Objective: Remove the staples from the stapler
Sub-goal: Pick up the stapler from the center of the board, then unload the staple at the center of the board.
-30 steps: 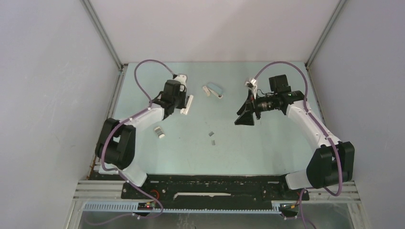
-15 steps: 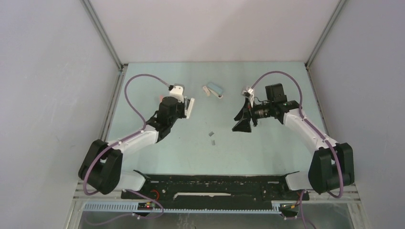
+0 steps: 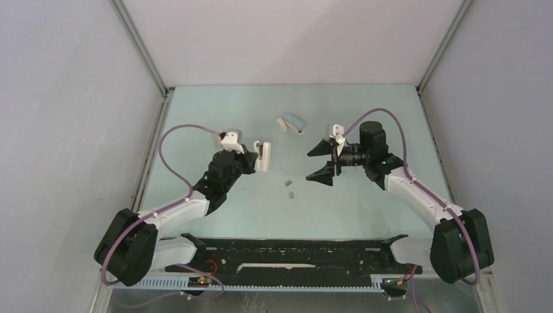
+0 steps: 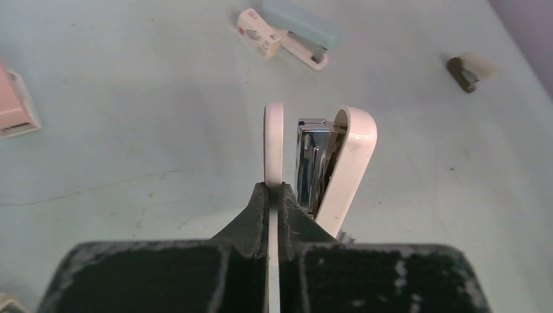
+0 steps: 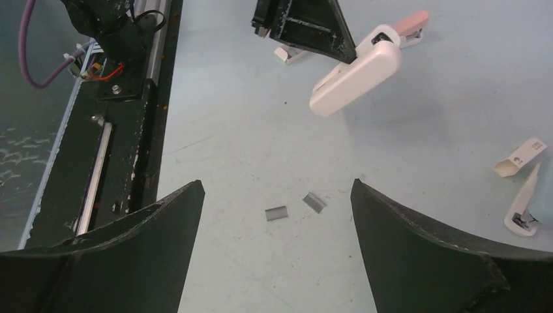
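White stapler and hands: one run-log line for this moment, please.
left hand: shut on white stapler | right hand: open, empty | staples: on table

Left tool [image 4: 272, 199] pinched, right tool [image 5: 275, 184] splayed

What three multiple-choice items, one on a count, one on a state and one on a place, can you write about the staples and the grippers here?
1. How many staple strips lie loose on the table?
A. One
B. Two
C. Five

2. What does the left gripper hold?
A. The white stapler
B. A staple strip
C. Nothing

3. Where do the staple strips lie?
A. Against the white stapler
B. Inside the left gripper
C. On the table, ahead of the right gripper

Answers:
1 B: the right wrist view shows two short grey strips side by side.
2 A: it is clamped on the thin white plate of the opened stapler.
3 C: the right wrist view shows them between its wide-open jaws, well apart from the stapler.
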Controlling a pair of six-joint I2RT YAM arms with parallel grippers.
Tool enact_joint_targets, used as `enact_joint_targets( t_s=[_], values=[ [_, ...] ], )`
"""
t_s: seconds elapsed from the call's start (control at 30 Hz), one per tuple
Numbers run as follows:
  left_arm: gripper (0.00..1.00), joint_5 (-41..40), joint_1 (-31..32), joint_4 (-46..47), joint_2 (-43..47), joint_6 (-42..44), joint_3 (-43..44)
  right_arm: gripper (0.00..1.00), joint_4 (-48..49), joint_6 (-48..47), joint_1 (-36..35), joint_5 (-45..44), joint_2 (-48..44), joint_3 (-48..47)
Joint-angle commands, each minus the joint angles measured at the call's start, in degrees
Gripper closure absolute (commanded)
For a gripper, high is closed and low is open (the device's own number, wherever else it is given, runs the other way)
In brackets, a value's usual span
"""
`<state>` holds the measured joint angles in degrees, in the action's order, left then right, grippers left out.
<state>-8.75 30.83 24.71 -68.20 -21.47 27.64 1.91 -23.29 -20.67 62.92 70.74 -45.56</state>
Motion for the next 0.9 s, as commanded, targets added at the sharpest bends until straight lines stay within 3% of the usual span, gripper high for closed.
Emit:
enact_joint_targets(
  t_s=[0.0, 0.23, 0.4, 0.57, 0.87],
  values=[
    [1.0, 1.38, 2.54, 9.86, 2.31, -6.61, -3.08, 0.07, 5.99, 5.48, -1.37, -2.19, 1.02, -1.46],
    [1.0, 0.4, 6.3, 16.55, -0.45, -13.75, -4.87, 0.09, 16.72, 21.63, -3.81, -6.79, 4.97, -0.15],
    [1.0, -3.0, 9.74, 17.39, -2.31, -16.75, -4.05, 0.12, 19.22, 32.12, -6.91, -18.3, 8.56, -0.47],
    [1.0, -6.5, 12.71, 17.71, -3.53, -18.93, -3.64, 0.13, 16.33, 33.91, -10.81, -29.69, 10.16, -2.06],
    [1.0, -7.88, 14.82, 19.46, -4.56, -21.79, -4.26, 0.19, 14.1, 33.62, -14.11, -37.09, 12.57, -3.63]
  ],
)
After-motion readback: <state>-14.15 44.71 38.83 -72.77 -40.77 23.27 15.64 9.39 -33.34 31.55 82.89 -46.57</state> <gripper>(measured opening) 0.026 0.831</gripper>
